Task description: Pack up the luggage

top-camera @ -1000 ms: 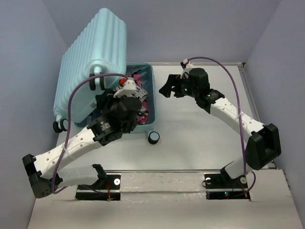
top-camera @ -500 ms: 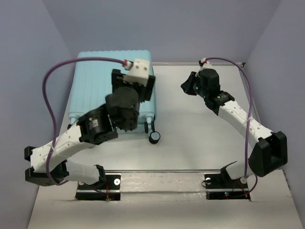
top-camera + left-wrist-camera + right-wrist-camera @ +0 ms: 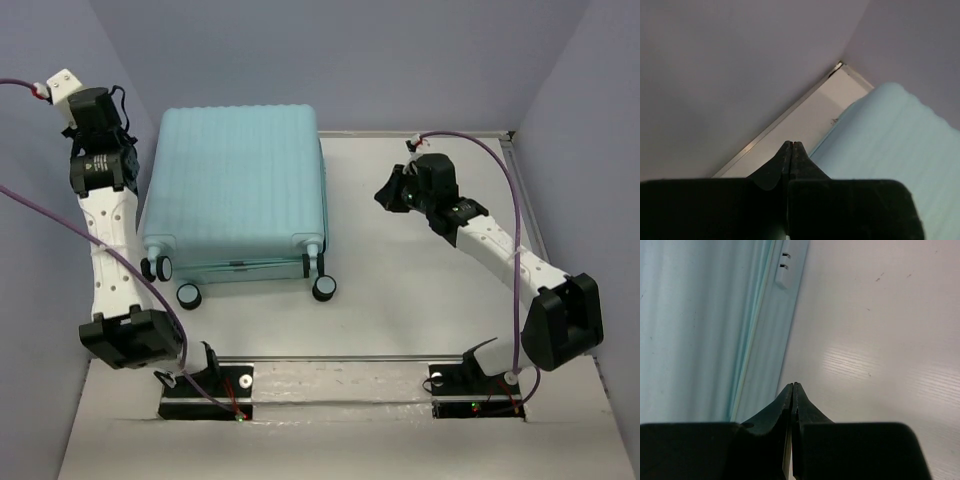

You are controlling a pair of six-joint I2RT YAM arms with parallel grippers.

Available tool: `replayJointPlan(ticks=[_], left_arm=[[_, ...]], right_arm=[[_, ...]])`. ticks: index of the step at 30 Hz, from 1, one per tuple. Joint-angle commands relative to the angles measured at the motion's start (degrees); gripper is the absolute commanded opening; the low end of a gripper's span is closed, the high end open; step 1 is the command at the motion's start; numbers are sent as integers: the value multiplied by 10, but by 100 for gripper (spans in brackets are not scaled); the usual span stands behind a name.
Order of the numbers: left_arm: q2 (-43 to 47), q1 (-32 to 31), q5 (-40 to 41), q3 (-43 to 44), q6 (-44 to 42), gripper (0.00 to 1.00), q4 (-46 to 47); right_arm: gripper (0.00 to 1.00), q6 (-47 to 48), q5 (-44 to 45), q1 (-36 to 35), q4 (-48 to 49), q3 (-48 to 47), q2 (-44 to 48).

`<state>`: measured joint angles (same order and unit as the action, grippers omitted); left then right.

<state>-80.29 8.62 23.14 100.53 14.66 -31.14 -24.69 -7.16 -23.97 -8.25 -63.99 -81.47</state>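
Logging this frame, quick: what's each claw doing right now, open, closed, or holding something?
Left claw: closed, holding nothing.
Right claw: closed, holding nothing.

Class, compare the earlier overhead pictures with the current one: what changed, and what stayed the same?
The lid of the luggage, open before, now lies shut. The left hand swung away to the left wall, shut and empty. The right hand eased slightly rightwards and shut. The luggage base stayed put on the table.

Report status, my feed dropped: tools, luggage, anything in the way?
Left tool shut, empty, left of luggage. Right tool shut, empty, right of it. Luggage closed, lying flat. Nothing blocking either.
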Motion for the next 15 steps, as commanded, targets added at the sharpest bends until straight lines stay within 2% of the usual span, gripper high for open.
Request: replayJointPlan(ticks=[1, 6, 13, 15], left_arm=[[-36, 71, -79, -7, 51, 6, -6], [-87, 111, -72, -78, 55, 6, 9], [-125, 116, -94, -161, 71, 6, 44], [-161, 118, -101, -169, 76, 6, 44]], right_arm=[[7, 24, -38, -6, 19, -1, -1], [7, 29, -44, -6, 21, 2, -11], [7, 32, -30, -24, 23, -8, -43], [7, 31, -28, -24, 23, -9, -50]])
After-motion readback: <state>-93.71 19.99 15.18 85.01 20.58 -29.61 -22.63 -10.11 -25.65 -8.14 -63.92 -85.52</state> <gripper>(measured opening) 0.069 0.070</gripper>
